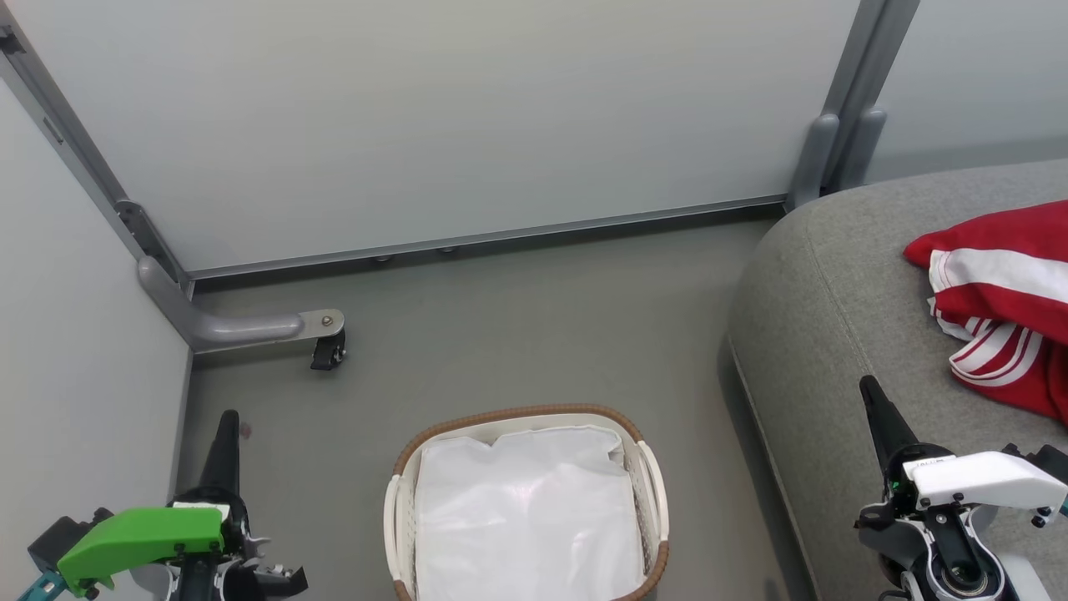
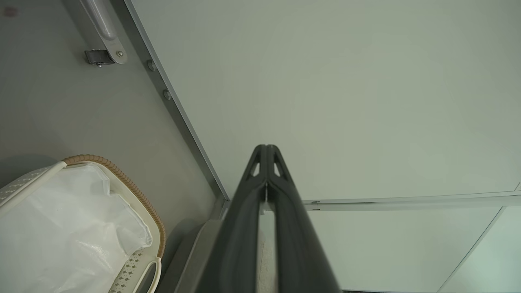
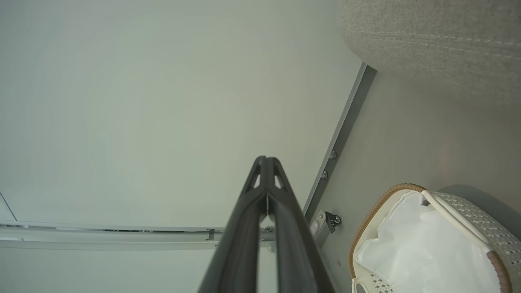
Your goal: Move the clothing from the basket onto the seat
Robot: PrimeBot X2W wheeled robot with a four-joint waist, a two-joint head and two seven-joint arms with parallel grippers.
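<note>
Left jaws and right jaws are pressed together, empty, flanking the basket (image 1: pixel 517 413), where white liner (image 1: pixel 526 509) shows. Beyond, the clothing (image 1: pixel 1001 292) lies heaped on the seat (image 1: pixel 834 292), ahead-right of the right jaws, the nearer arm.

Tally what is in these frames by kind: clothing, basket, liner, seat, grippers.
Red clothing heap, lying on the seat: 1
White basket: 1
White liner inside the basket: 1
Grey seat: 1
Grippers, both shut, left gripper and right gripper: 2
Total: 6
</note>
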